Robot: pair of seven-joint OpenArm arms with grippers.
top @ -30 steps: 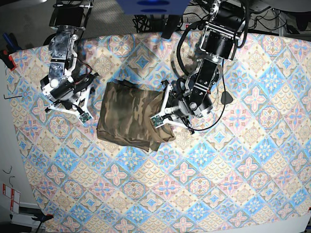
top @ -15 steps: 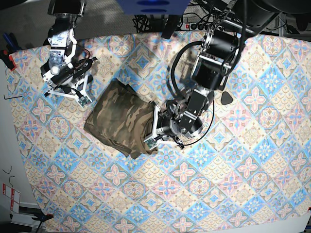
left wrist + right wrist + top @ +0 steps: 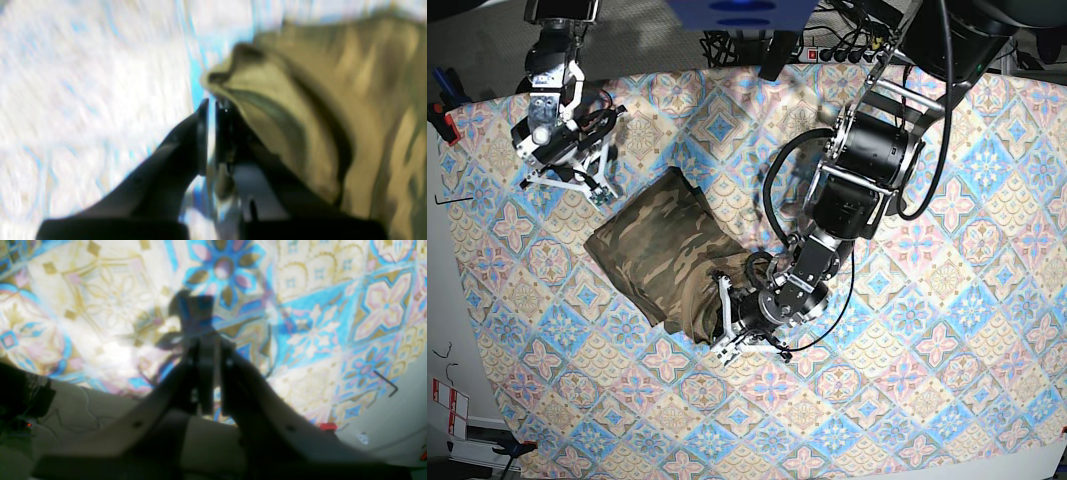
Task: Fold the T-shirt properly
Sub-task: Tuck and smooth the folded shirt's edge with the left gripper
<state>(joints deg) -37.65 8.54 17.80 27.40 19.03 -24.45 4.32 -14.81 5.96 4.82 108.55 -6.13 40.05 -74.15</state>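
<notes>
The folded, soft camouflage T-shirt [image 3: 665, 258] of olive, brown and tan lies left of centre on the blue-and-pink patterned tablecloth [image 3: 927, 300] covering the counter, its lower right edge pinched in the left claw [image 3: 210, 110], while the right claw [image 3: 207, 351] hangs closed and empty above the cloth's far left corner.

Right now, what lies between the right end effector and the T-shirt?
In the base view, only bare tablecloth separates the right end effector from the T-shirt.
</notes>
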